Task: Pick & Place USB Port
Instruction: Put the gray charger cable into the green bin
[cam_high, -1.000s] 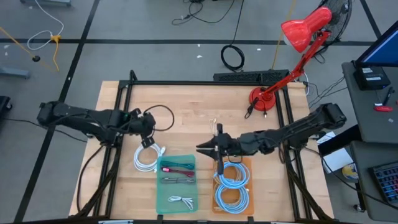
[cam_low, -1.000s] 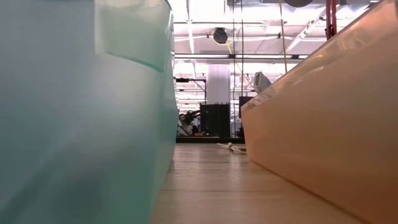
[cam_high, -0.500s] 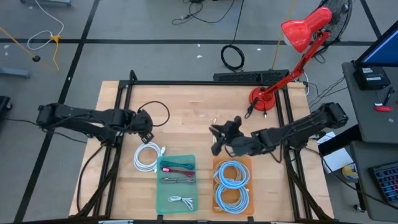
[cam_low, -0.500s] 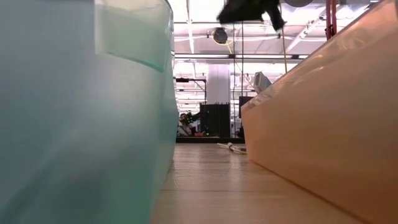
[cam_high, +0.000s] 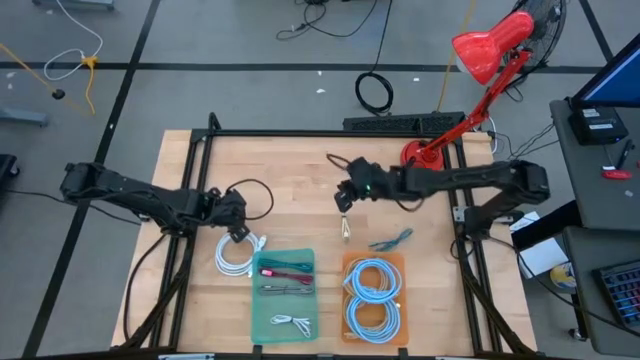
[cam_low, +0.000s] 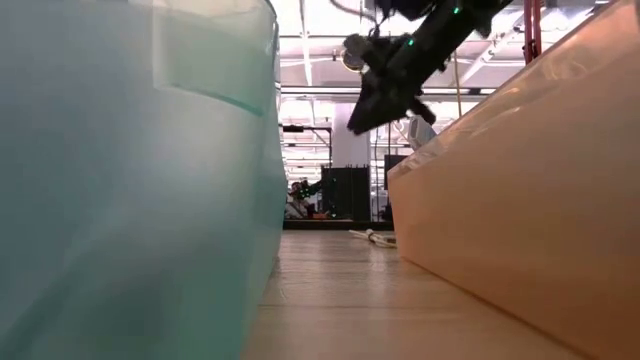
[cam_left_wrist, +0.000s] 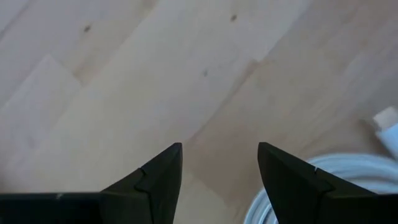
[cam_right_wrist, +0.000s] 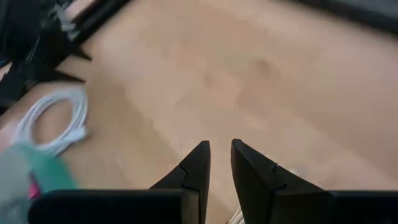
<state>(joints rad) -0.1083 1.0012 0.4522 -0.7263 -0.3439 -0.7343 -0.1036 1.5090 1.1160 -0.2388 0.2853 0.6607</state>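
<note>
A white coiled USB cable (cam_high: 235, 253) lies flat on the wooden table, left of the green tray. My left gripper (cam_high: 238, 222) stands just beyond the coil's far side, pointing down, open and with only bare wood between its fingers (cam_left_wrist: 219, 149); the coil (cam_left_wrist: 323, 180) shows beside one finger. My right gripper (cam_high: 343, 198) hovers over the table's middle, seen high up in the low view (cam_low: 362, 122). Its fingers (cam_right_wrist: 221, 144) are only narrowly apart, with nothing between them. A small pale cable (cam_high: 345, 228) lies on the table just near of it.
A green tray (cam_high: 283, 295) with red and white cables and an orange tray (cam_high: 373, 295) with blue coils stand at the near edge. A teal cable (cam_high: 390, 240) lies by the orange tray. A black cable loop (cam_high: 258, 190) and a red lamp base (cam_high: 420, 160) sit farther back.
My right gripper has come down from above the orange tray's far left corner and swung toward the table's far edge, now over the middle. The teal cable shows where the arm was. The white coil has stayed put.
</note>
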